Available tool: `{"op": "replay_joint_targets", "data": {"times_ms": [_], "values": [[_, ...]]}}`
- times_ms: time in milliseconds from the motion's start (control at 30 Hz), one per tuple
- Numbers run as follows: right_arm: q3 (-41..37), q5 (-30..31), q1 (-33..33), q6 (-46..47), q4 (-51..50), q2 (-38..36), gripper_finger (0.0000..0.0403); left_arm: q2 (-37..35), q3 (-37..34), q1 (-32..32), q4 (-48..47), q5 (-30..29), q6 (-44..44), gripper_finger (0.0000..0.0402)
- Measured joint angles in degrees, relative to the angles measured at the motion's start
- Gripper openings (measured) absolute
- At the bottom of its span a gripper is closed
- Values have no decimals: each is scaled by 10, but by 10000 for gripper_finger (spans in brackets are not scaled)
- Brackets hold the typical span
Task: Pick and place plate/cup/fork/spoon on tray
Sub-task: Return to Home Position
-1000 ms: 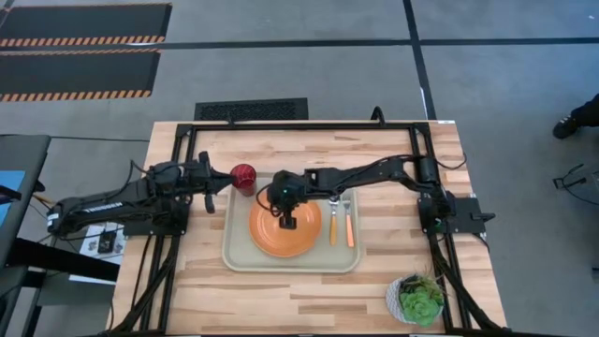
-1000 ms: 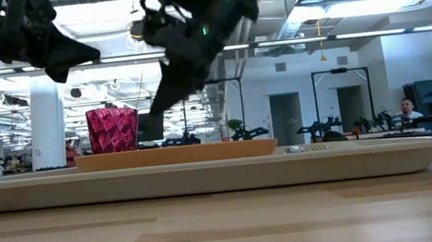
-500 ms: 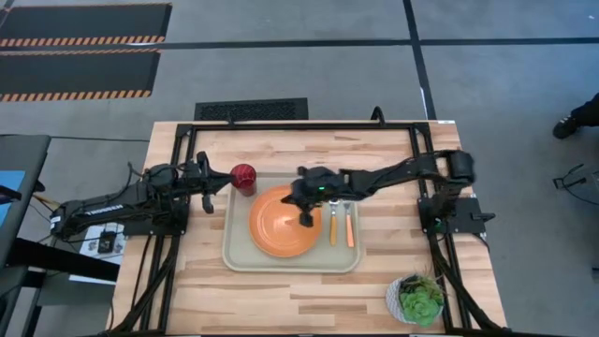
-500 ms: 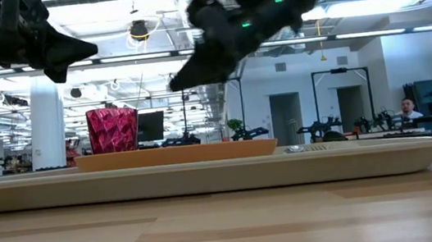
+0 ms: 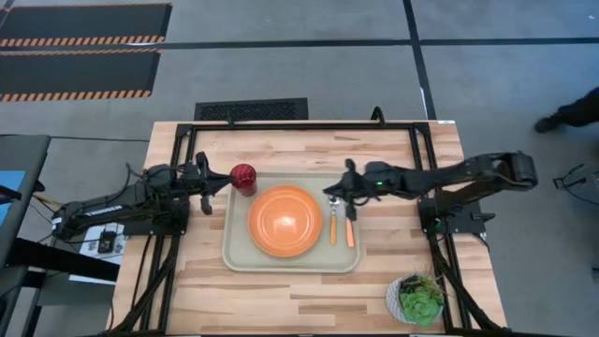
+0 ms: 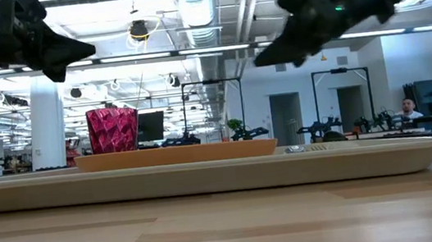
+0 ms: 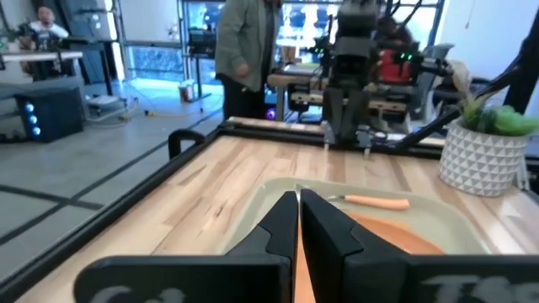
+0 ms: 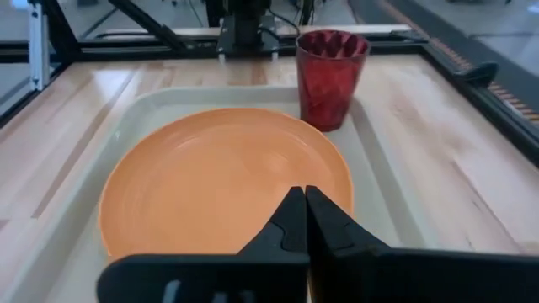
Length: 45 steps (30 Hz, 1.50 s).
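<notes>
The orange plate (image 5: 285,221) lies in the middle of the beige-green tray (image 5: 292,264). The dark red cup (image 5: 243,176) stands upright in the tray's far left corner and also shows in the right wrist view (image 8: 330,76). Two orange-handled utensils (image 5: 333,223) (image 5: 349,227) lie side by side in the tray, right of the plate; I cannot tell which is the fork and which the spoon. My right gripper (image 5: 347,185) is shut and empty, up in the air over the utensils' far ends. My left gripper (image 5: 205,192) is shut and empty, hovering left of the cup.
A white pot with a green plant (image 5: 416,300) stands at the table's near right corner. Black frame rails (image 5: 309,125) run along the table's far edge and both sides. A person (image 7: 244,50) stands beyond the table in the left wrist view.
My right gripper has gone from over the plate toward the table's right edge and risen, and is now over the utensils' far ends. The plate, cup and utensils have stayed where they were.
</notes>
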Motion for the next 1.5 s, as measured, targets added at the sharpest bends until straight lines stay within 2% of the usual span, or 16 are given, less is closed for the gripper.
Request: {"op": "replay_joint_targets", "data": {"times_ms": [467,867,1233,1433,1500], "values": [[-201,2,-32,1,11,-292,3,-107,-55,0,2,0,-35,6],[-316,109,-1,5,8,-485,3,-115,-56,0,-15,-8,-28,6],[-323,198,58,-9,-97,-605,3,-115,-56,0,-35,-13,-37,6],[-323,196,66,5,-179,-697,5,-115,-81,0,-18,-11,-37,6],[-323,177,66,1,-182,-727,5,-115,-87,0,2,1,-40,6]]}}
